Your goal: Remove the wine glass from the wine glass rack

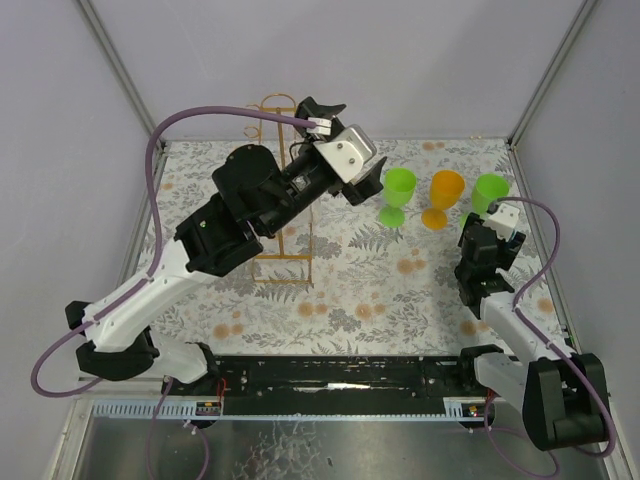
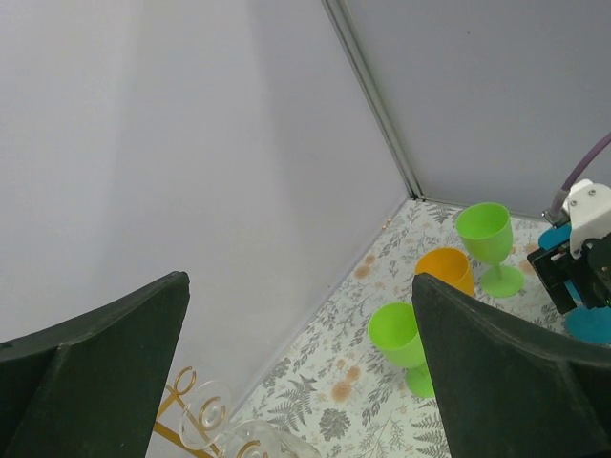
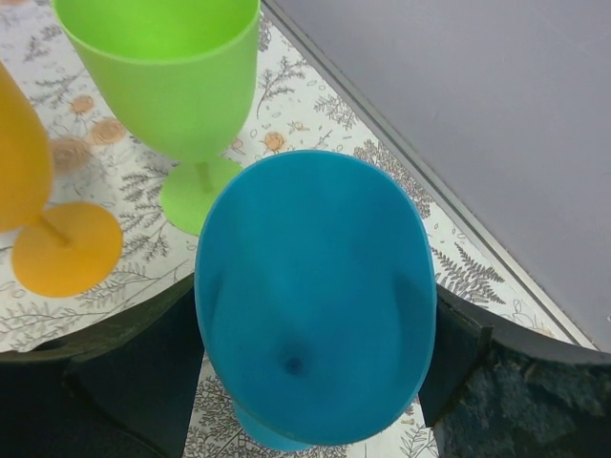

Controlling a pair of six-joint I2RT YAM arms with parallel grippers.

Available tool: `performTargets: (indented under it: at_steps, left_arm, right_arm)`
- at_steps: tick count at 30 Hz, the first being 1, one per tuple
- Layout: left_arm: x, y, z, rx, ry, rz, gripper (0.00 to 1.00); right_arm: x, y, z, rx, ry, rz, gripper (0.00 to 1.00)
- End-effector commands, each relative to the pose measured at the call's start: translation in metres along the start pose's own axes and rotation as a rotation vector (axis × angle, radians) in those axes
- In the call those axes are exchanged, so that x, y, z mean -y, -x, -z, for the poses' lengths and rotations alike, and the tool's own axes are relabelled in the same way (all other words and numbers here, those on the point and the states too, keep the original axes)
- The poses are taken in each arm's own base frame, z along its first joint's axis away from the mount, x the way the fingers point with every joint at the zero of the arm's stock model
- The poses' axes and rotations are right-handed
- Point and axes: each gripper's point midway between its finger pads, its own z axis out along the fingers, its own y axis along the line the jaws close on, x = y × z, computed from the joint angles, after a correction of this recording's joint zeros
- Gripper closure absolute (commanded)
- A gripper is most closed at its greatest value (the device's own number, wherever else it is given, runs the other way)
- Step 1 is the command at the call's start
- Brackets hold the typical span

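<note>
The gold wire wine glass rack (image 1: 283, 258) stands at the back left, mostly under my left arm. In the left wrist view its curled loops (image 2: 181, 389) carry a clear wine glass (image 2: 202, 417), hanging at the bottom edge. My left gripper (image 1: 346, 148) (image 2: 298, 286) is held above the rack's right side, wide open with nothing between its fingers (image 2: 95, 363). My right gripper (image 1: 488, 240) (image 3: 310, 334) is opening around the bowl of a blue wine glass (image 3: 310, 296), one finger on each side, low over the mat at the right.
Three plastic glasses stand in a row at the back right: green (image 1: 397, 195), orange (image 1: 443, 198), green (image 1: 489, 190). The last two stand just beyond the blue glass. Enclosure walls close in the back and sides. A purple cable loops over the left arm.
</note>
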Motion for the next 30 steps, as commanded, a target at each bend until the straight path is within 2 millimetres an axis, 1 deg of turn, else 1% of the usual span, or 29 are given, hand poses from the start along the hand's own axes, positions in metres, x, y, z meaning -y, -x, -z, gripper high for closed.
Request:
performTargets:
  at_steps: [1,8,14,18,22,26,30]
  left_arm:
    - [-0.018,0.019,0.011,0.074,0.044,0.051,0.00]
    - [-0.023,0.005,0.019,0.047,0.056,0.043,0.00]
    - [-0.026,0.001,0.023,0.037,0.063,0.033,0.00]
    - [-0.027,-0.002,0.024,0.031,0.067,0.026,0.00]
    - [-0.026,-0.006,0.024,0.024,0.064,0.021,0.00]
    - [-0.025,-0.008,0.024,0.020,0.062,0.021,0.00]
    - [-0.027,-0.006,0.026,0.026,0.065,0.023,0.00]
  right_arm:
    - [-0.001,0.021,-0.009,0.149,-0.005,-0.091,0.19]
    - [-0.006,0.011,-0.016,0.175,0.019,-0.083,0.17]
    - [-0.009,0.007,-0.021,0.175,0.023,-0.069,0.14]
    - [-0.007,0.013,-0.019,0.192,0.023,-0.096,0.06]
    - [-0.006,0.022,-0.013,0.202,0.031,-0.128,0.00]
    - [-0.006,0.032,-0.011,0.209,0.039,-0.139,0.01]
    - [-0.006,0.041,-0.009,0.212,0.042,-0.152,0.01]
